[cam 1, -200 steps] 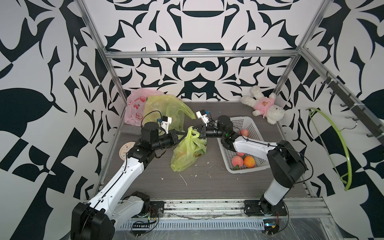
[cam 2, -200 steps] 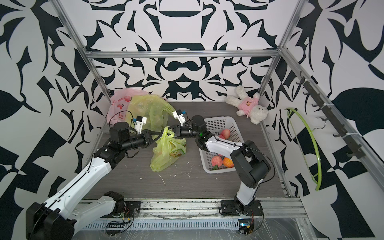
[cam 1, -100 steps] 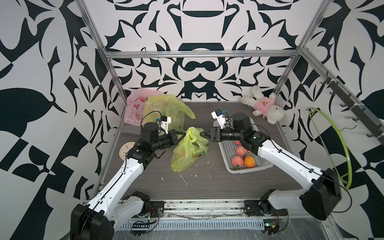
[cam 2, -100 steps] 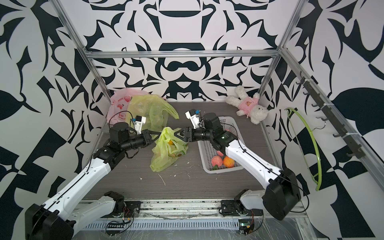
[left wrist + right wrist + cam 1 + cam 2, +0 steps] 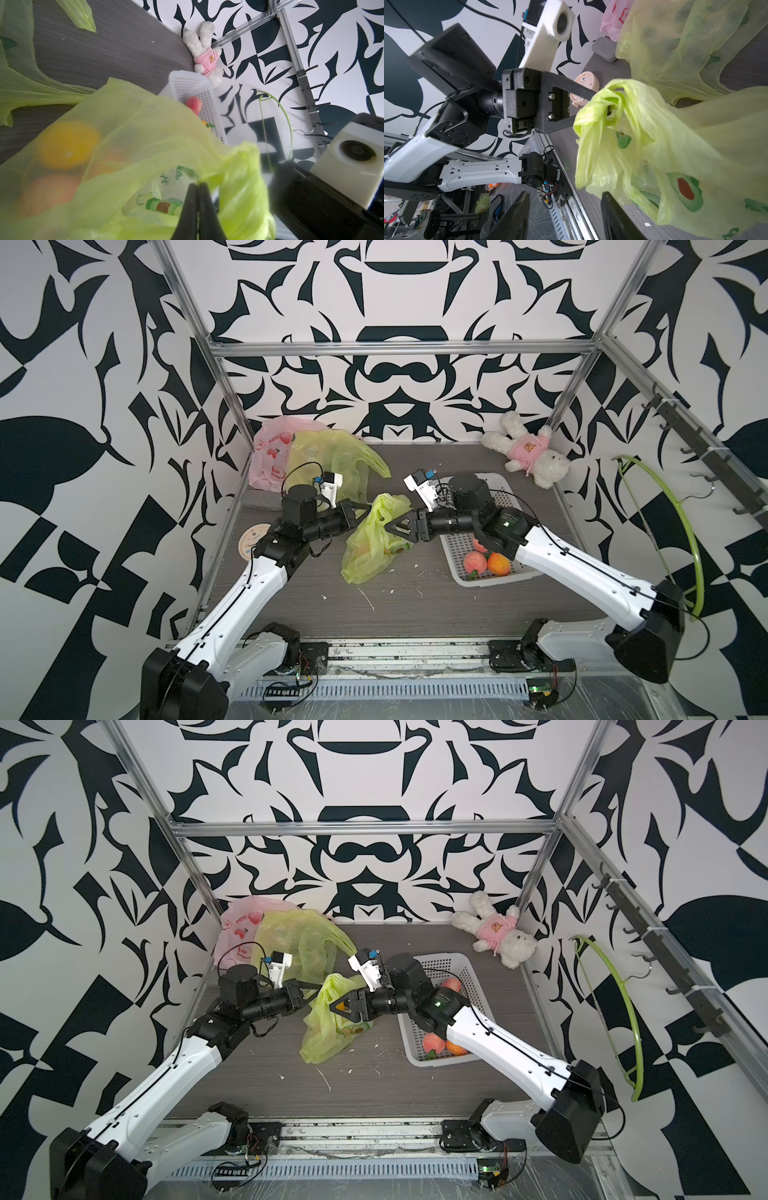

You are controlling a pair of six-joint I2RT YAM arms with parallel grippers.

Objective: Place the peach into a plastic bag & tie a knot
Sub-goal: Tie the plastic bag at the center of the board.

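Note:
A yellow-green plastic bag [image 5: 374, 543] [image 5: 328, 1027] lies on the table between my two arms, with round orange and yellow fruit showing through it [image 5: 66, 143]. I cannot tell which of these is the peach. My left gripper [image 5: 365, 506] [image 5: 197, 184] is shut on the bag's twisted handle [image 5: 602, 99] and holds it up. My right gripper [image 5: 386, 526] [image 5: 564, 195] stands open just right of the bag's top, and nothing lies between its fingers [image 5: 610, 207].
A white basket [image 5: 490, 578] at the right holds a pink peach [image 5: 475, 562] and an orange fruit [image 5: 498, 564]. A second green bag [image 5: 340, 460] and a pink bag [image 5: 270, 448] lie at the back left. Plush rabbit [image 5: 528, 452], small clock [image 5: 251, 539], green hoop [image 5: 681, 522].
My right gripper has opened, let go of the bag's top and drawn back a little to the right, its arm swinging outward. The left gripper has kept its hold in place.

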